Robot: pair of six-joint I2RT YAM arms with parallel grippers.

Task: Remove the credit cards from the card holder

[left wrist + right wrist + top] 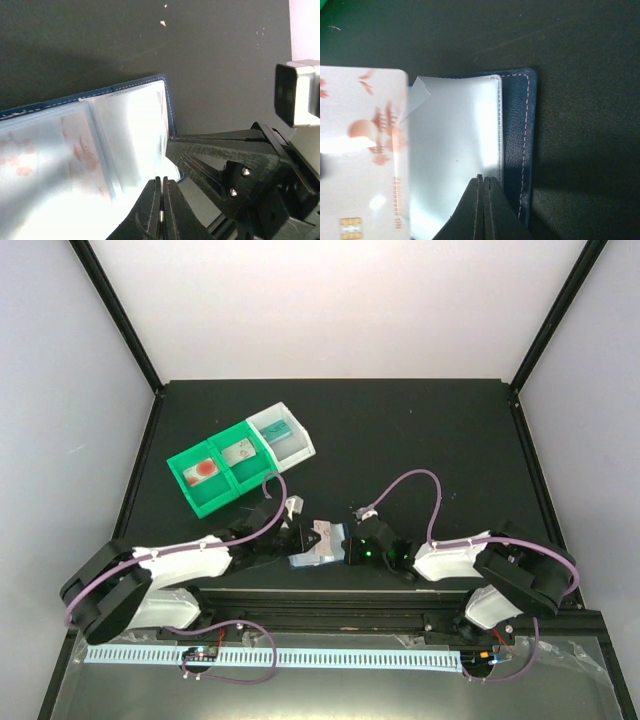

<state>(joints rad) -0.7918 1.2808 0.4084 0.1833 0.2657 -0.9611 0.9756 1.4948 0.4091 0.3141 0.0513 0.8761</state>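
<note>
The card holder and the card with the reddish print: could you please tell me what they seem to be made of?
Card holder: dark blue cover, probably faux leather, matte, with white stitching. Its pocket: thin clear plastic film, glossy, one corner curled. Card: stiff glossy plastic, white with reddish print and a gold chip.

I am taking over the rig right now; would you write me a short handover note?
Left gripper: shut on the red-printed card, held up above the holder.
Right gripper: shut on the holder's clear pocket.
The holder lies open on the table between the arms.
Done: a red-patched card and apparently a pale one lie in the green tray.
Left: the red-printed card is out, in the left gripper; put it away.
</note>
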